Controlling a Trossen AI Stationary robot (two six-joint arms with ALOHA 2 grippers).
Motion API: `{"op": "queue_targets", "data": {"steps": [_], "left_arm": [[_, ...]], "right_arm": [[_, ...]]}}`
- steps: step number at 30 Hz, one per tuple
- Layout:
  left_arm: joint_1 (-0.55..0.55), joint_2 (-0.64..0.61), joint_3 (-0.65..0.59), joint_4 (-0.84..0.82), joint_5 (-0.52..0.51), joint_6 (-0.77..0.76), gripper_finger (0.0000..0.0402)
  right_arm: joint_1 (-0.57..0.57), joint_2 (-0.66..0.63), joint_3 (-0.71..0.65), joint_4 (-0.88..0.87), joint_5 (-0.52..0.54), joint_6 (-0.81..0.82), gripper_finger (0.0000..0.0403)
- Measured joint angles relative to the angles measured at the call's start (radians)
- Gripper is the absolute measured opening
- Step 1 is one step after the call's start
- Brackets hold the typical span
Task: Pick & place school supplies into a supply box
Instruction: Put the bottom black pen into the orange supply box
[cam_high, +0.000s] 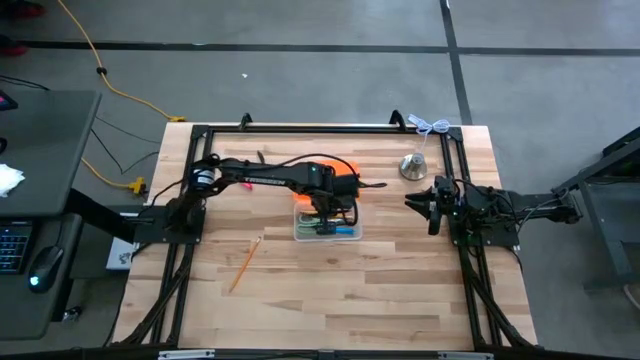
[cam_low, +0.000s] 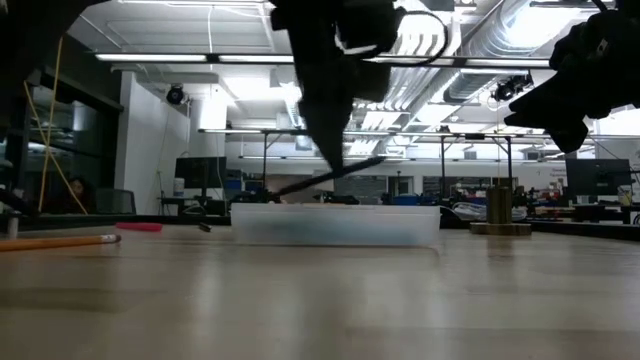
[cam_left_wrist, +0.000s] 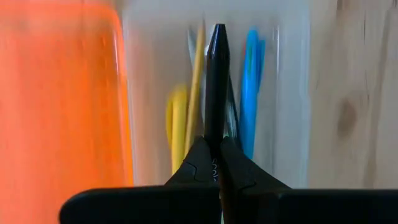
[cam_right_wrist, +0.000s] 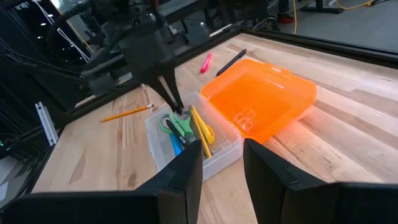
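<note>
The supply box (cam_high: 327, 230) is a clear tray in the middle of the table, and its orange lid (cam_right_wrist: 261, 99) lies open on its far side. In it lie green scissors (cam_right_wrist: 179, 127), a yellow pen (cam_left_wrist: 176, 118), a wooden pencil (cam_left_wrist: 196, 87) and blue pens (cam_left_wrist: 250, 87). My left gripper (cam_left_wrist: 214, 155) hangs over the box, shut on a black pen (cam_left_wrist: 216, 81). A wooden pencil (cam_high: 245, 262) lies on the table near left of the box. A pink pen (cam_right_wrist: 205, 62) and another black pen (cam_right_wrist: 233, 61) lie left of the lid. My right gripper (cam_right_wrist: 221, 168) waits open at the table's right. My left gripper pinches the black pen's shaft (cam_left_wrist: 215, 138) between its two fingertips (cam_left_wrist: 198, 158), coming from above and pointing steeply down. The pen hangs clear above the box (cam_low: 335, 225). It is tilted, with its right end (cam_low: 380, 160) higher than its left.
A silver bell-shaped object (cam_high: 413, 165) stands far right of the box. A black frame (cam_high: 320, 128) runs along the table's far edge and down both sides. Bare wood lies along the near half of the table (cam_high: 330, 300).
</note>
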Motion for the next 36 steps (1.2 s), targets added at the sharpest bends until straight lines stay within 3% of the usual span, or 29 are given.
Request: {"op": "queue_targets", "data": {"steps": [14, 36], "left_arm": [[0.002, 0.087, 0.001, 0.036, 0.011, 0.001, 0.0021], [0.007, 0.089, -0.001, 0.011, 0.026, 0.009, 0.0022]], "right_arm": [[0.0, -0.001, 0.0, -0.001, -0.001, -0.01, 0.0094], [0.0, 0.0, 0.0, -0.002, 0.0, -0.026, 0.0094]]}}
